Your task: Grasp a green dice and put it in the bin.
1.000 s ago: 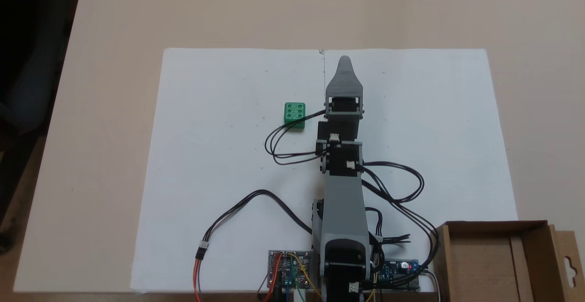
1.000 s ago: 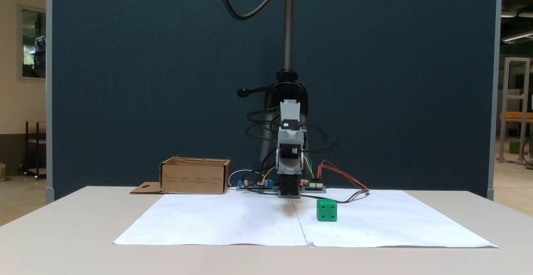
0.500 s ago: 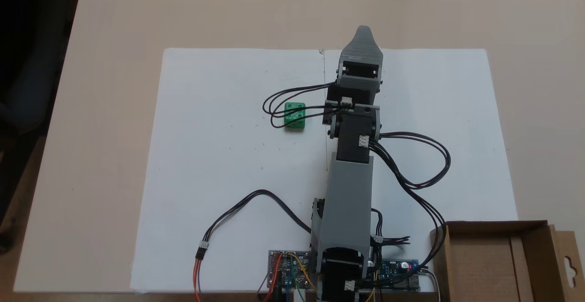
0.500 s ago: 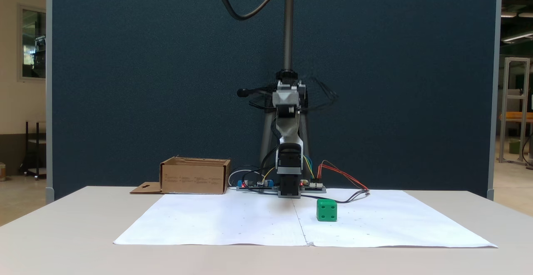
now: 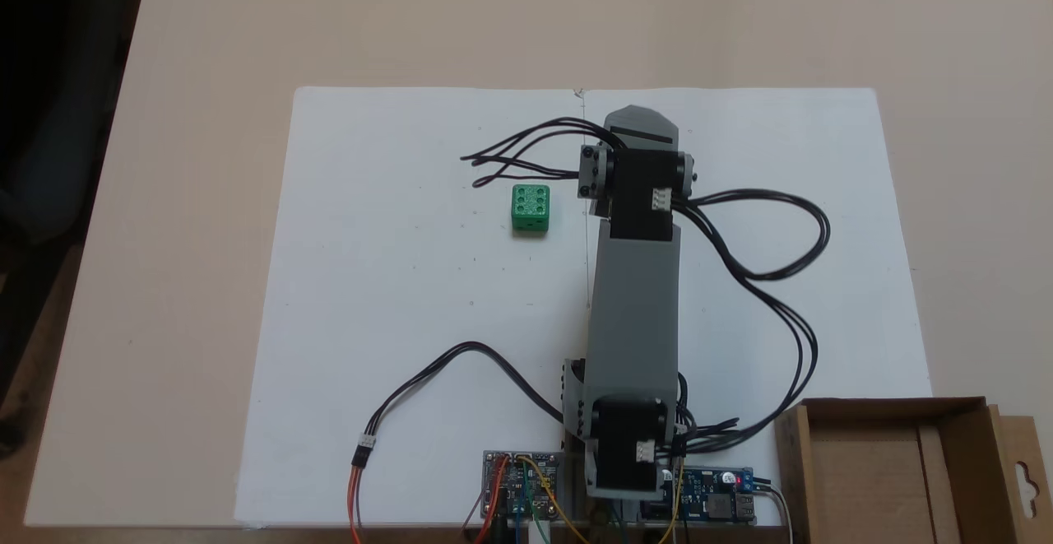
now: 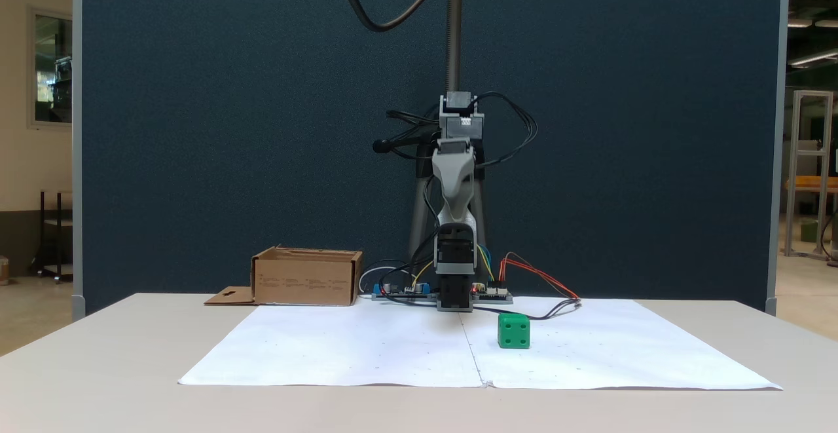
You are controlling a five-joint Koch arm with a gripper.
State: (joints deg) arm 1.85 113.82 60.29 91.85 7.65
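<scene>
The green dice [image 5: 531, 208] lies on a white paper sheet [image 5: 395, 281] in the fixed view from above, six pips up, between eleven and twelve o'clock from the arm's base and just left of the raised arm. The gripper [image 5: 640, 118] points down at twelve o'clock; I cannot tell how the jaws stand. The bin [image 5: 897, 470], a brown cardboard box, sits at the four o'clock corner, well apart from the dice.

In the fixed view from the front, the green dice [image 6: 514, 331] rests on the paper at five o'clock from the arm. The gripper [image 6: 456, 213] hangs high above the sheet. The bin [image 6: 306, 277] stands at nine o'clock.
</scene>
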